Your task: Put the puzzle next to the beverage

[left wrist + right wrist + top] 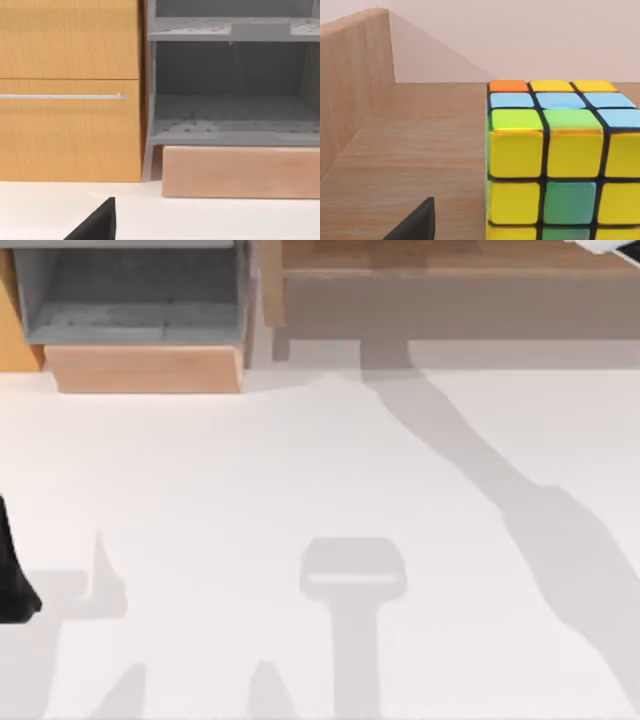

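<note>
The puzzle (560, 160), a cube with yellow, green, blue and orange squares, stands on a wooden shelf board (420, 150) beside a wooden side wall (350, 85). My right gripper (417, 222) is close in front of the puzzle, with a dark part of it at the picture's edge. In the top view a white part of my right arm (612, 246) reaches over the wooden shelf (450, 280) at the back right. My left gripper (12, 580) sits low at the table's left edge, facing the back. The beverage is out of view.
A grey open shelf unit (135, 290) on a light wooden base (145, 368) stands at the back left. Beside it is an orange-brown cabinet with a drawer handle (65, 96). The white table (320, 540) carries long arm shadows.
</note>
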Robot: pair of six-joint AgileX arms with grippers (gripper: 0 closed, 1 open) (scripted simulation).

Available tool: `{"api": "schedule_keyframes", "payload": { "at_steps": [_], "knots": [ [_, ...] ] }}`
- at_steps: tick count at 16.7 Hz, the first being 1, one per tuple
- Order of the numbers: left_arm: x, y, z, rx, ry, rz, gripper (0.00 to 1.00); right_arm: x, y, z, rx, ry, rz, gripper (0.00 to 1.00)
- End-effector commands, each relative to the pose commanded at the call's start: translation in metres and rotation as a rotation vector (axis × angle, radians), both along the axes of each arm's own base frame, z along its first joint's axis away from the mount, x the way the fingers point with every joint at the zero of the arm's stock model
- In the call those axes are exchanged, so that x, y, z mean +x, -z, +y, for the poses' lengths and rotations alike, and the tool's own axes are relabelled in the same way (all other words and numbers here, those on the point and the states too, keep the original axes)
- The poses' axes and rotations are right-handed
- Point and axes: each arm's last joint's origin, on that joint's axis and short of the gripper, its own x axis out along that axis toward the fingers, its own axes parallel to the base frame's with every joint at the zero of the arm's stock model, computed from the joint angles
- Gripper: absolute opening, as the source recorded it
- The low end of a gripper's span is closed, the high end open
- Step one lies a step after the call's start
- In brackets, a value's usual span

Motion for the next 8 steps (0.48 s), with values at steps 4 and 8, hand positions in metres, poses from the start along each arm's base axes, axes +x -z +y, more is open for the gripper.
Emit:
{"api": "schedule_keyframes", "payload": {
  "at_steps": [4,8],
  "knots": [
    [0.000,0.000,0.000,0.000,0.000,0.000,1.00,0.023,-0.002,0.000,0.000,0.000,-0.004,1.00],
    [0.000,0.000,0.000,0.000,0.000,0.000,1.00,0.040,0.006,0.002,0.001,0.000,-0.002,1.00]
  ]
}}
